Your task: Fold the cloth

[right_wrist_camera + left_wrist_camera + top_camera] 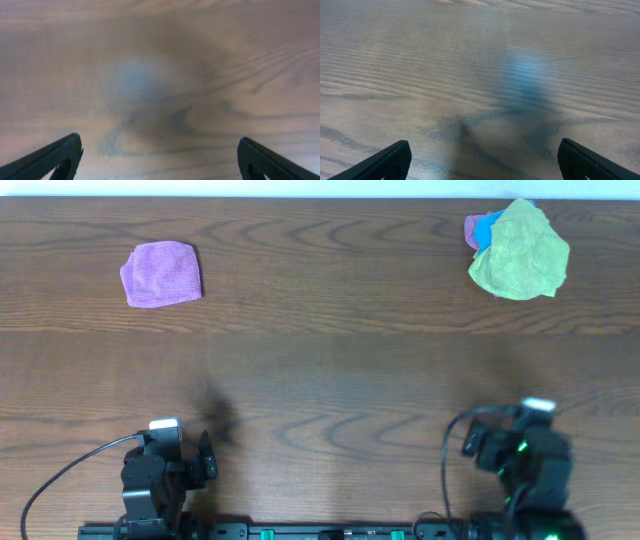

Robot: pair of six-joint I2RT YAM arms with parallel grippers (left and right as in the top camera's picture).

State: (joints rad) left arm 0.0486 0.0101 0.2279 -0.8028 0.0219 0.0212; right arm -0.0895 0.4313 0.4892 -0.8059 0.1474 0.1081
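The table [320, 370] is recorded as wood-grained and smooth, with a soft sheen seen in both wrist views. The cloth [520, 252] is noted as fuzzy, matt fabric, the purple cloth [162, 274] as finer-napped matt textile. The fingers [390, 161] of the left gripper [485, 167] are judged matt black plastic

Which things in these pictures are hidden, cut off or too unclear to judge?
Overhead: the blue cloth lies mostly under the lime-green cloth; its shape is hidden.
Overhead: the bottom edge cuts off the bases of the left arm and right arm.
Both wrist views: only table between open fingertips, blurred in the right view; no cloth appears.
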